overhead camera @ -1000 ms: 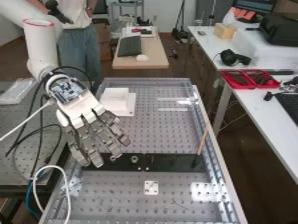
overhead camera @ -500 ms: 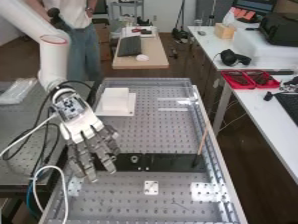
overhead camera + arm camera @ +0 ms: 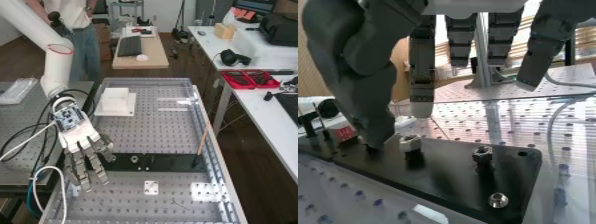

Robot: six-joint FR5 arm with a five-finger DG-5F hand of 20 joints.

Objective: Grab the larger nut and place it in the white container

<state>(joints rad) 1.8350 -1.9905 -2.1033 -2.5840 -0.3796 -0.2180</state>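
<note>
The hand (image 3: 85, 159) is above the left end of the flat black bar, its fingers straight and pointing down the bench. In the wrist view the hand (image 3: 422, 75) hangs over the bar, open, with nothing held. The larger nut (image 3: 410, 143) stands on the bar just beside the thumb's tip, apart from it. Nearer the bar's end stands the smaller nut (image 3: 482, 154). The bearing (image 3: 134, 159) is on the bar, right of the hand. Farther up the bench sits the white container (image 3: 116, 100).
The black bar (image 3: 169, 162) crosses the perforated bench, with a thin wooden stick (image 3: 202, 142) at its right part. A small metal ring (image 3: 499, 200) sits low near the bar's end. A white cable (image 3: 61, 175) loops along the bench's left edge.
In the high view the hand has moved toward the bench's near end and slightly left, and its wrist has turned. The forearm has shifted right. The parts on the bar that show stay put.
</note>
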